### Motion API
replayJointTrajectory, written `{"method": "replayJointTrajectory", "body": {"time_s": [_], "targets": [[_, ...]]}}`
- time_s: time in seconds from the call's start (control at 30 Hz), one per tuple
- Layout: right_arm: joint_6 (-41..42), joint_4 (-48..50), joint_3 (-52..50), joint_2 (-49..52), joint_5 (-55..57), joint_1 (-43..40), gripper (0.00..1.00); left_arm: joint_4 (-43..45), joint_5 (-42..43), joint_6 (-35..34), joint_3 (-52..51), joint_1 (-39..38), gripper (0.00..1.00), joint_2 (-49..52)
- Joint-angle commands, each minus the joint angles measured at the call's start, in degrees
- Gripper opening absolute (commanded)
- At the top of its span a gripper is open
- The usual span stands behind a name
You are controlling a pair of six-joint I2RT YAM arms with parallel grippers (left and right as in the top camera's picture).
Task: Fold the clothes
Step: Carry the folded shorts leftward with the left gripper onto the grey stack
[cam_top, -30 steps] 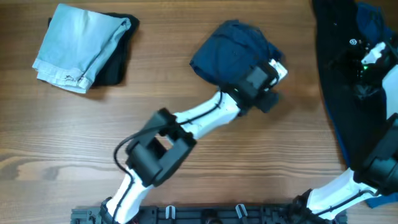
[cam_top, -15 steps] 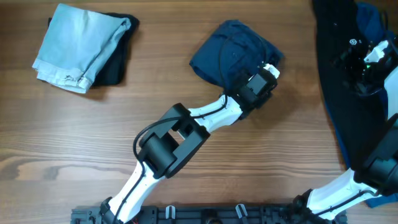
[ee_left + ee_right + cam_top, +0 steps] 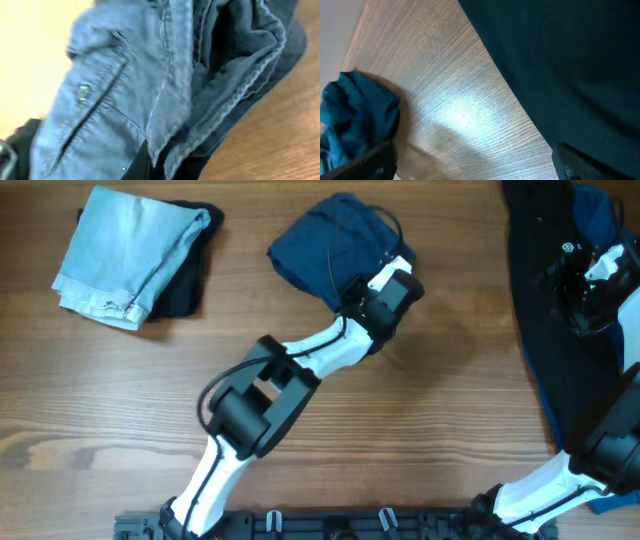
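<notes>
The dark navy shorts (image 3: 325, 242) lie bunched at the back middle of the table. My left gripper (image 3: 382, 282) is shut on their right edge. In the left wrist view the navy shorts (image 3: 150, 85) fill the frame, seams and a pocket slit showing, and their hem is pinched by my gripper (image 3: 167, 167) at the bottom. My right gripper (image 3: 590, 278) hovers open over a black garment (image 3: 535, 330) at the far right. The right wrist view has bare wood between my open gripper's (image 3: 477, 162) fingers, the black garment (image 3: 570, 65) and the shorts (image 3: 355, 115) at the left.
A folded light-blue denim piece (image 3: 125, 252) rests on a folded black garment (image 3: 188, 280) at the back left. Brighter blue cloth (image 3: 598, 210) shows at the far right corner. The left arm's links (image 3: 260, 395) stretch across the table's middle.
My left gripper closed on the navy shorts and dragged them left and toward the back. The right arm stayed put.
</notes>
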Motion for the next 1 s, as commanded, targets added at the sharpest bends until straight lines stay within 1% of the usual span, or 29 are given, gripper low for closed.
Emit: {"method": "replayJointTrajectory", "body": {"time_s": [0.0,0.03,0.13,0.23,0.27,0.33,0.37,0.43,0.47,0.57,0.6,0.7,0.73,0.9,0.97], "targets": [[-0.11,0.13,-0.02,0.26,-1.40,0.20,1.00,0.66,-3.06,1.84,0.39,4.35,0.04,-10.86],[-0.11,0.13,-0.02,0.26,-1.40,0.20,0.99,0.63,-2.19,4.70,0.39,6.23,0.04,-13.64],[-0.11,0.15,-0.02,0.26,-1.38,0.20,0.99,0.63,0.94,10.05,0.39,9.86,0.04,-18.49],[-0.02,0.17,-0.02,0.26,-1.40,0.20,1.00,0.68,3.41,14.73,0.39,13.44,0.04,-21.64],[-0.02,0.17,-0.02,0.26,-1.40,0.20,0.99,0.68,4.72,17.38,0.39,15.21,0.04,-22.84],[0.00,0.15,-0.02,0.26,-1.42,0.20,1.00,0.68,6.73,24.06,0.39,17.59,0.04,-24.06],[0.00,0.15,-0.02,0.26,-1.60,0.20,1.00,0.70,7.06,30.34,0.39,19.28,0.04,-24.65],[0.00,0.13,-0.02,0.26,-1.81,0.24,1.00,0.79,7.04,38.53,0.39,21.49,0.04,-25.11],[0.00,0.15,-0.02,0.26,-2.08,0.37,1.00,1.29,7.02,41.62,0.39,22.77,0.04,-25.46],[0.00,0.13,-0.02,0.26,-2.25,1.09,1.00,4.37,8.44,47.91,0.39,27.87,0.04,-26.97],[0.02,0.13,-0.02,0.26,-2.25,1.36,1.00,5.05,10.43,49.66,0.39,29.35,0.04,-27.39],[0.00,0.09,-0.02,0.26,-2.25,2.16,0.99,6.03,21.29,57.05,0.39,34.77,0.04,-28.17],[0.00,0.04,-0.02,0.26,-2.25,2.49,1.00,6.80,25.57,58.53,0.39,37.16,0.04,-28.20],[0.11,-0.44,-0.02,0.26,-2.23,4.61,1.00,6.75,44.46,58.51,0.39,49.55,0.04,-27.74],[1.18,-0.42,-0.02,0.26,-2.21,5.92,1.00,6.69,51.93,58.49,0.39,53.42,0.04,-27.08]]}}
